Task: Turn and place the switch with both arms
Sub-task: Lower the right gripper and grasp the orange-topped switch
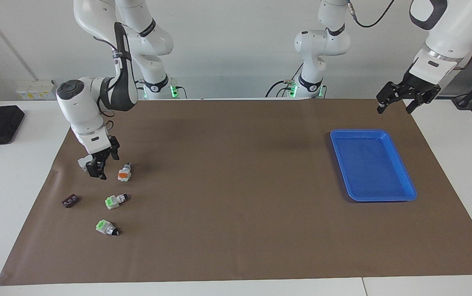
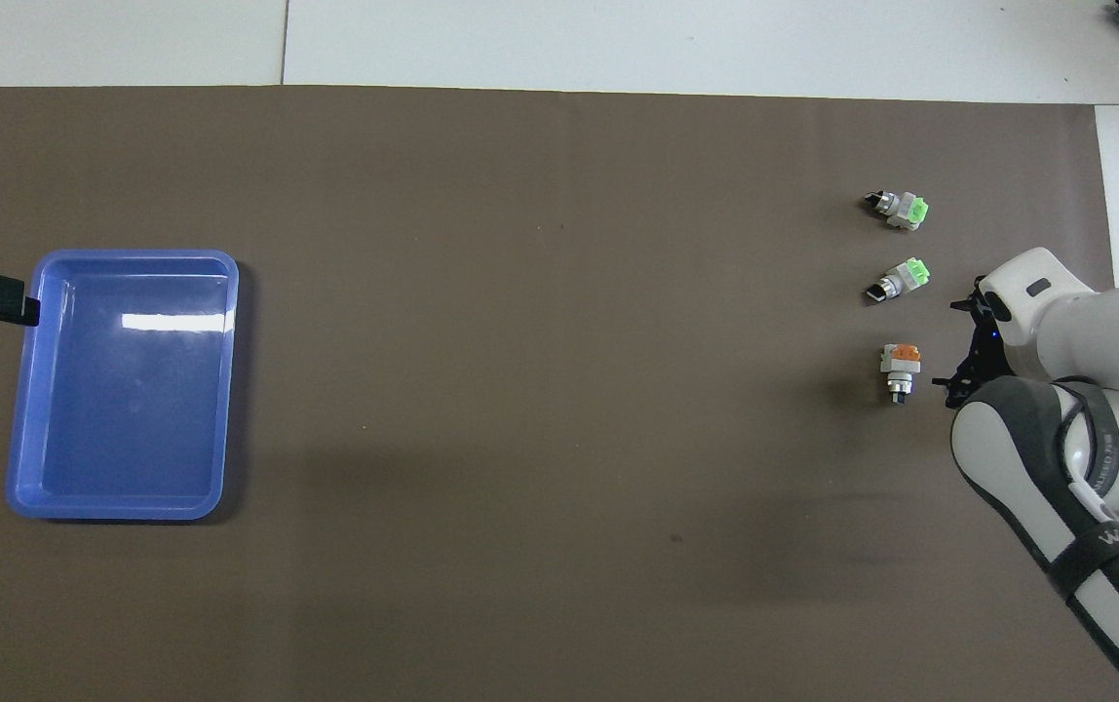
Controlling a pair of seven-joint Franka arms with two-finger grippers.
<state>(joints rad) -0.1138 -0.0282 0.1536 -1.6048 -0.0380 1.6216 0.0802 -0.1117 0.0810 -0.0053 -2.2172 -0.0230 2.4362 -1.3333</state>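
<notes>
Toward my right arm's end of the mat lies the switch [image 1: 124,173], probably light, rigid and slick; I'd pinch its grey barrel. My right gripper [image 1: 97,165] hangs unclenched just beside it; my left gripper [image 1: 400,97] waits, unclenched.

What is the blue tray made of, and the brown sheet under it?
The blue tray looks like glossy moulded plastic: a bright glare streak shows on its floor. The brown sheet looks like matte paper or thin mat, with a wrinkle near one edge; hard to say which.

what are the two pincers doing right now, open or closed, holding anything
Right pincer: open, empty, low beside the orange-ended switch.
Left pincer: open, empty, raised near the blue tray.
</notes>
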